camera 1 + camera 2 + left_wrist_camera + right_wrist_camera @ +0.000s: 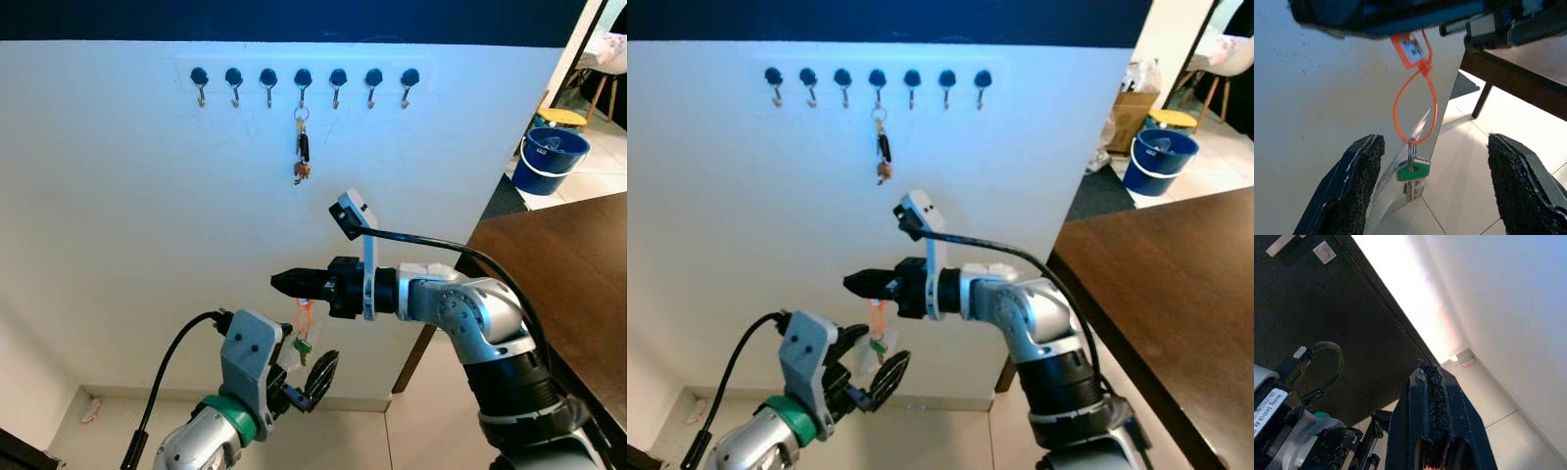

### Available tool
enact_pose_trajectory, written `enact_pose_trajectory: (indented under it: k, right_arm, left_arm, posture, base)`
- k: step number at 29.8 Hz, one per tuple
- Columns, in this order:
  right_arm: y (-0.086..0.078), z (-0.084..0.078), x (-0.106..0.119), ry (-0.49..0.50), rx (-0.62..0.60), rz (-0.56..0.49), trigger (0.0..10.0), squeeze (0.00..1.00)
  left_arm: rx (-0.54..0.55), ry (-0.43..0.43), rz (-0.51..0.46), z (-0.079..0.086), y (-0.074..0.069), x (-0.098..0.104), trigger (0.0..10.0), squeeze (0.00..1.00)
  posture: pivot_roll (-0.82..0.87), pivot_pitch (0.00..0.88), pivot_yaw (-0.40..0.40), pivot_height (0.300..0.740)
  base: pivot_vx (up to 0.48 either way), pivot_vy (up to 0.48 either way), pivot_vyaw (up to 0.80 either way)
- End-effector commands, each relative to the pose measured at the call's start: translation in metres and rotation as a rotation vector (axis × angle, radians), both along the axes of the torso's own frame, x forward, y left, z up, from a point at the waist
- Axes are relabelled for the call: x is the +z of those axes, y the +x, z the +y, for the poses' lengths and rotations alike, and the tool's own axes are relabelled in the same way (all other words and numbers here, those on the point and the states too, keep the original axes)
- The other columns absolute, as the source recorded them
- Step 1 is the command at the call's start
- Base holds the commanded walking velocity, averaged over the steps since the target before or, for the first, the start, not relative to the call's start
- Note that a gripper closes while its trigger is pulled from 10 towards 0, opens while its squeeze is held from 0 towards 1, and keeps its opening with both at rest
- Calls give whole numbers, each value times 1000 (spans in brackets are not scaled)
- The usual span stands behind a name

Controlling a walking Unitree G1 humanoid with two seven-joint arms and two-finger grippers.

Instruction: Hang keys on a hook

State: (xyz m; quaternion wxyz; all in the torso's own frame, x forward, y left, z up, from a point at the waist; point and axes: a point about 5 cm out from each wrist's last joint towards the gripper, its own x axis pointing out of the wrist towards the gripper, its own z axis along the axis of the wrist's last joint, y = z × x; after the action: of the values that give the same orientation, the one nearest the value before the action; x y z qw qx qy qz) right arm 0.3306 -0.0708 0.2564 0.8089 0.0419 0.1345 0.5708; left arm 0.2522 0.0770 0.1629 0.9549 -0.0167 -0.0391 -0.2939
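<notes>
The green-headed keys (pixel 1411 177) on an orange plastic loop and tag (pixel 1415 100) are hanging from the clenched right hand (pixel 294 284), well below the white rail of seven dark-knobbed metal hooks (pixel 304 84). The left hand (pixel 1435 191) is waiting spread wide under them, released. The thin loop could be slipping or swinging wide of a hook — and the centre hook is already carrying a key bunch (pixel 302 149). Beneath the rail, bare wall is leaving room; a dark wooden surface (pixel 568 284) is sitting well below the rail, off to the right.
</notes>
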Motion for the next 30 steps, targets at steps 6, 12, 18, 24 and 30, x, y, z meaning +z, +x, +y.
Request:
enact_pose_trajectory:
  k: [6, 12, 18, 24, 30]
  right_arm:
    - [-3, 7, 3, -13, 28, -14, 10000, 0]
    - [-3, 7, 2, -16, 27, -14, 10000, 0]
    - [0, 8, 1, -20, 9, -16, 10000, 0]
    - [1, 9, 1, -17, -5, -16, 10000, 0]
    - [2, 9, 2, -14, -7, -16, 10000, 0]
  left_arm:
    - [13, 9, 21, 0, 1, -4, 10000, 0]
    - [15, 5, 16, 0, 1, -3, 10000, 0]
    - [-5, -12, 12, -1, 0, -1, 10000, 0]
    - [-19, -10, 14, -3, 0, -1, 3137, 0]
    - [-27, -8, 13, -5, 0, -1, 1765, 0]
  posture:
    - [-128, 175, 113, 740]
    - [-128, 175, 113, 740]
    - [-123, 179, 112, 740]
    - [-124, 182, 115, 740]
    - [-124, 182, 115, 740]
  base:
    - [0, 0, 0]
    - [0, 0, 0]
    - [0, 0, 0]
    - [0, 0, 0]
    - [0, 0, 0]
